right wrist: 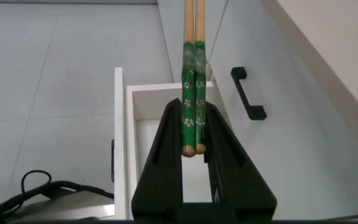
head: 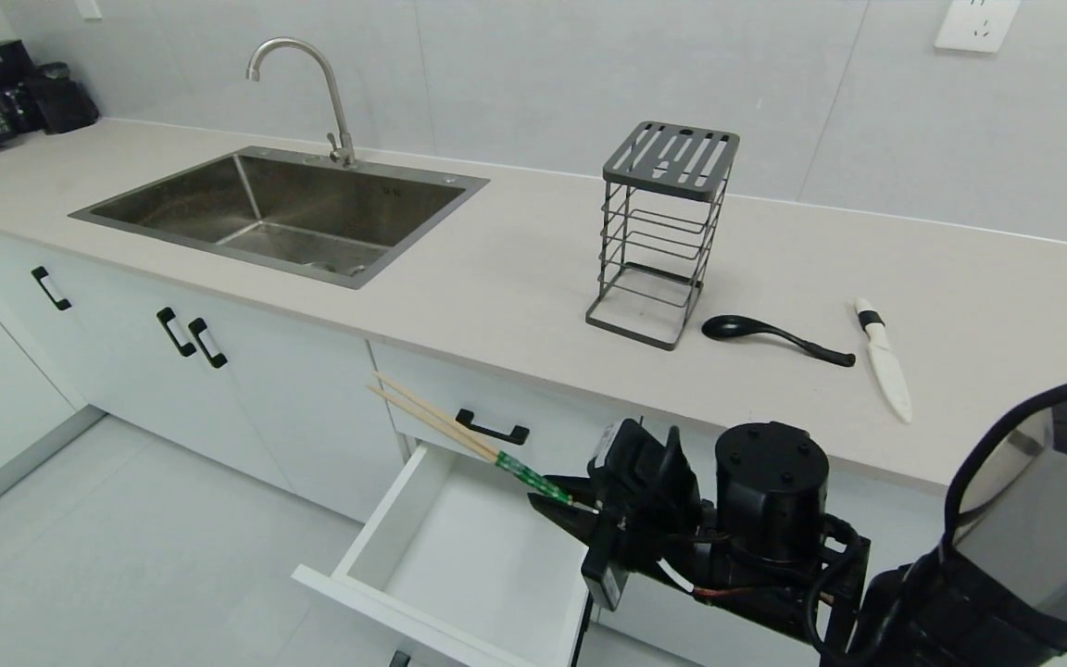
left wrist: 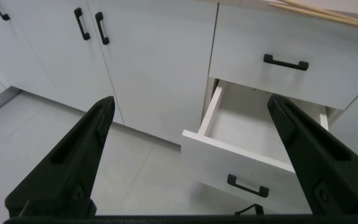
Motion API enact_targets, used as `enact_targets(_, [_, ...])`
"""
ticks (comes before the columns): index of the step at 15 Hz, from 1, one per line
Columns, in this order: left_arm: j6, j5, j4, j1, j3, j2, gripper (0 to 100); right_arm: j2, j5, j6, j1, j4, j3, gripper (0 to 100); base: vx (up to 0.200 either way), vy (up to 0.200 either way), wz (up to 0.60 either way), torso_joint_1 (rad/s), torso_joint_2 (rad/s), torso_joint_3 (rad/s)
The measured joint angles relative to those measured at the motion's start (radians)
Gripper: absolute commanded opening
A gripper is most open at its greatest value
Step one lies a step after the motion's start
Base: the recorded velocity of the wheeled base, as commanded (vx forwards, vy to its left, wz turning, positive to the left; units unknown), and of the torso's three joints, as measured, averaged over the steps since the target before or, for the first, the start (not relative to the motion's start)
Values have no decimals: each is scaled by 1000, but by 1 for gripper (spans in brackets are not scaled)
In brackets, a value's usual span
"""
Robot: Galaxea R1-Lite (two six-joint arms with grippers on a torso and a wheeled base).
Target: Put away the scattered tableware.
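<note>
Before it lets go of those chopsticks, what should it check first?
1. Grip: right gripper shut on the wooden chopsticks with green patterned ends: ok.
2. Landing spot: white drawer pulled open, bare floor showing: ok.
3. Chopsticks wholly above the drawer: cannot tell; their far tips seem to reach past its side.
4. Left gripper open, holding nothing, apart from the drawer: ok.
5. Everything put away: not ok; black spoon and white knife lie on the beige counter.
</note>
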Motion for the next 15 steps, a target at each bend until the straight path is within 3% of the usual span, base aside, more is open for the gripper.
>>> enact_targets(15, [0, 0, 0, 0, 0, 0, 100, 51, -1, 36, 26, -3, 2, 0, 0, 0, 0, -243, 456, 209])
